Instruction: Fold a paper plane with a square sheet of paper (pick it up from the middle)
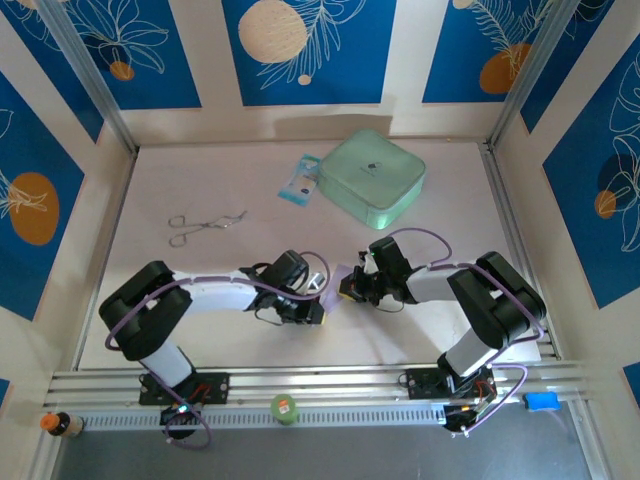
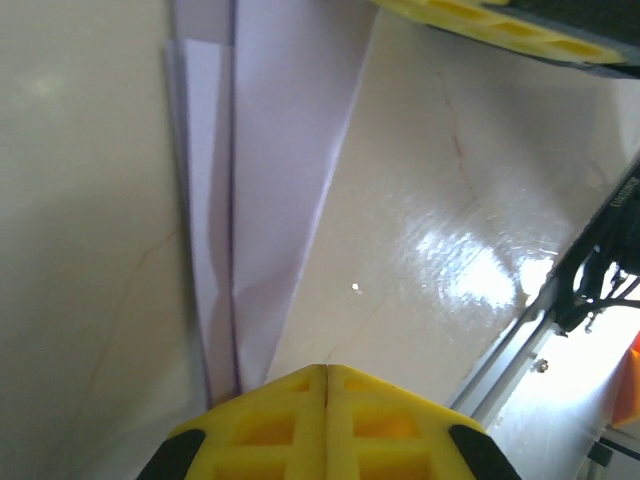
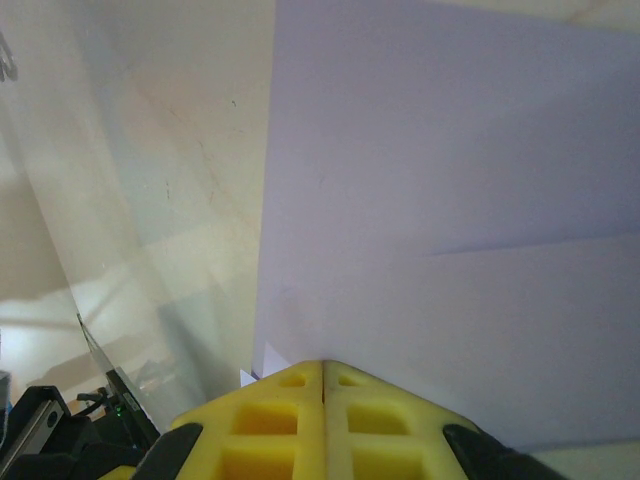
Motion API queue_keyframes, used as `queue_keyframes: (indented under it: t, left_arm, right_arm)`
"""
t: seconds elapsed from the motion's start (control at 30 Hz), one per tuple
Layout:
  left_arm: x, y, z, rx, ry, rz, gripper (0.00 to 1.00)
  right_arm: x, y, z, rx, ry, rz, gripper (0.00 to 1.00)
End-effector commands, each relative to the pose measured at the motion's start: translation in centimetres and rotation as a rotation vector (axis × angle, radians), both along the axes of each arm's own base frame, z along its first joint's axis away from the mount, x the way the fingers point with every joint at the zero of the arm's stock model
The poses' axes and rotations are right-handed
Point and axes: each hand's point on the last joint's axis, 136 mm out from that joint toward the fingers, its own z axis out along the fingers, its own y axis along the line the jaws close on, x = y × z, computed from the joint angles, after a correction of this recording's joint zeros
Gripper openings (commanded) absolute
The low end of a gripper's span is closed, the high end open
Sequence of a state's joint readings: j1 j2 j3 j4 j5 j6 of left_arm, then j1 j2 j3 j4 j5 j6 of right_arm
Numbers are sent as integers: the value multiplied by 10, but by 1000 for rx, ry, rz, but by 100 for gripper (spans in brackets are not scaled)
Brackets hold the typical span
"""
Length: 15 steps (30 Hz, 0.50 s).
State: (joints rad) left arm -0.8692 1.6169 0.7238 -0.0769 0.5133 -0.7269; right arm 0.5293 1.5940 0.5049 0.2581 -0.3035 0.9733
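From above, my left fingers (image 1: 322, 300) and my right fingers (image 1: 348, 290) almost meet near the front of the table (image 1: 230, 170), tip facing tip. The folded paper (image 1: 338, 275) lies right between them, so both arms are about as close to it. From my left wrist, my left fingers (image 2: 325, 390) are squeezed shut. The folded paper (image 2: 265, 160) runs straight away from their tips. It is long and thin, narrow by me and wider far off, with a crease down its length. My other arm's yellow finger (image 2: 500, 30) waits at its far end. From my right wrist, my right fingers (image 3: 322, 385) are squeezed shut too. The folded paper (image 3: 450, 220) spreads out ahead and to the right, and its left edge comes down to my tips. I cannot tell if either pair pinches the paper or just presses on it.
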Motion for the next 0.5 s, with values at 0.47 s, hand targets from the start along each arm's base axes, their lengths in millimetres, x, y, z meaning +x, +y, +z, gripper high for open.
queue_keyframes:
  t: [0.47]
  left_arm:
    - [-5, 25, -21, 113, -9, 34, 0]
  right_arm:
    - [-10, -9, -21, -65, 69, 8, 0]
